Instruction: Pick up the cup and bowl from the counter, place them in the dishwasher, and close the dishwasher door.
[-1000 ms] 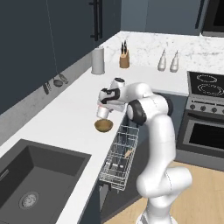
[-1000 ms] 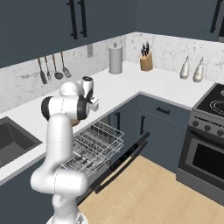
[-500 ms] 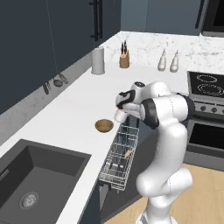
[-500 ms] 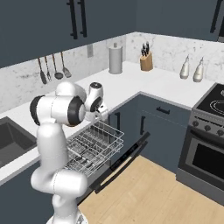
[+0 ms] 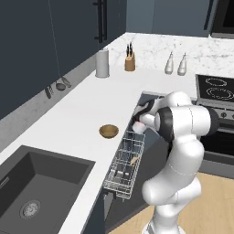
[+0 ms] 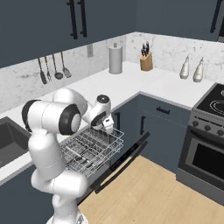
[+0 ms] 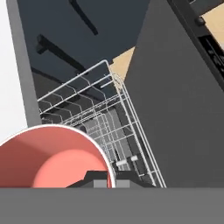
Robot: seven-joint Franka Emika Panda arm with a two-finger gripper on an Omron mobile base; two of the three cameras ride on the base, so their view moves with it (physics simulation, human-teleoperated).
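On the left, we see the bowl (image 5: 109,131) near the counter (image 5: 68,123) edge, bare surface around it. Right of it, our end effector (image 5: 140,122) grips the cup (image 5: 139,126) above the pulled-out rack (image 5: 125,164), door (image 6: 120,161) lowered, open floor (image 6: 148,188) beyond.

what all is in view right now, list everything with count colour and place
cup: 1, whitish with red inside, held over the rack's far end
bowl: 1, brown, on the counter beside the rack
counter: 1, white marbled, L-shaped
dishwasher rack: 1, silver wire, pulled out
dishwasher door: 1, dark, folded down
sink: 1, dark, near end of the counter
paper towel roll: 1, grey, back corner
knife block: 1, brown, back corner
bottles: 2, pale, beside the stove
stove: 1, steel, right
hanging utensils: 4, dark, on the wall
gripper: 1, dark, shut on the cup
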